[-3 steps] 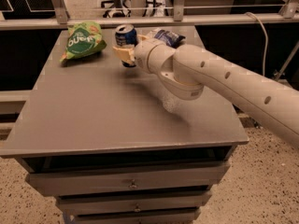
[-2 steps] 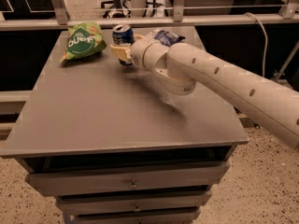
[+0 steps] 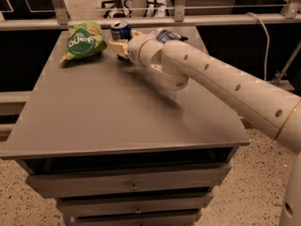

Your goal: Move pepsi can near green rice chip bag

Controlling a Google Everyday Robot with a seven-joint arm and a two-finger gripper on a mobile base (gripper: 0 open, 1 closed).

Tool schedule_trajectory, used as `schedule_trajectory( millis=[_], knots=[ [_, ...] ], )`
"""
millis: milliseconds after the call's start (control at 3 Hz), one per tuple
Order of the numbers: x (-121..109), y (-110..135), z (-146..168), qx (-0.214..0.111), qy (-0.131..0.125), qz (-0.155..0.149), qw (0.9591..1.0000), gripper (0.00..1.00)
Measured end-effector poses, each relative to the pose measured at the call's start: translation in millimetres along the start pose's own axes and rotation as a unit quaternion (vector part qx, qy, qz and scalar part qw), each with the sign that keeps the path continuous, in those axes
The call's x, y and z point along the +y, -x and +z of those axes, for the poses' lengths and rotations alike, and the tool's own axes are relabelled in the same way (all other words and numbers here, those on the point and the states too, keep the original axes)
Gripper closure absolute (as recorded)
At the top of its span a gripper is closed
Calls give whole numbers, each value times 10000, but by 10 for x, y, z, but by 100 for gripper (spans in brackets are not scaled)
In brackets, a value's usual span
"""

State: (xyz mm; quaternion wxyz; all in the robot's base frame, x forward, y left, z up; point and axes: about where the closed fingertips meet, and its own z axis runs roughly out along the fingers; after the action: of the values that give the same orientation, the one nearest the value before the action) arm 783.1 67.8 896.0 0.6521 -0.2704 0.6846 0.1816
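The pepsi can [image 3: 120, 30], dark blue with a silver top, stands upright at the back of the grey table [image 3: 117, 112]. The green rice chip bag [image 3: 83, 41] lies at the table's back left corner, a short gap left of the can. My gripper [image 3: 126, 39] reaches in from the right, with one tan finger in front of the can and the other behind it on the right. It looks shut on the can. The can's lower half is hidden behind the front finger.
A blue and white snack bag [image 3: 165, 34] peeks out behind my arm at the table's back edge. A metal railing [image 3: 197, 19] runs behind the table. Drawers [image 3: 134, 186] sit under the tabletop. A cable [image 3: 265, 36] hangs at the right.
My gripper and the pepsi can have moved left together along the back of the table, closer to the green bag. The bag has not moved.
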Motion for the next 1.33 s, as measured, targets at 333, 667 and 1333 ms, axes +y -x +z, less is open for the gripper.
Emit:
schedule_trajectory(
  millis=[333, 667, 1333],
  knots=[
    [-46, 13, 209, -78, 4, 3, 10000, 100],
    [-37, 9, 333, -102, 49, 12, 9999, 100],
    [13, -50, 488, -155, 121, 144, 9997, 62]
  ],
)
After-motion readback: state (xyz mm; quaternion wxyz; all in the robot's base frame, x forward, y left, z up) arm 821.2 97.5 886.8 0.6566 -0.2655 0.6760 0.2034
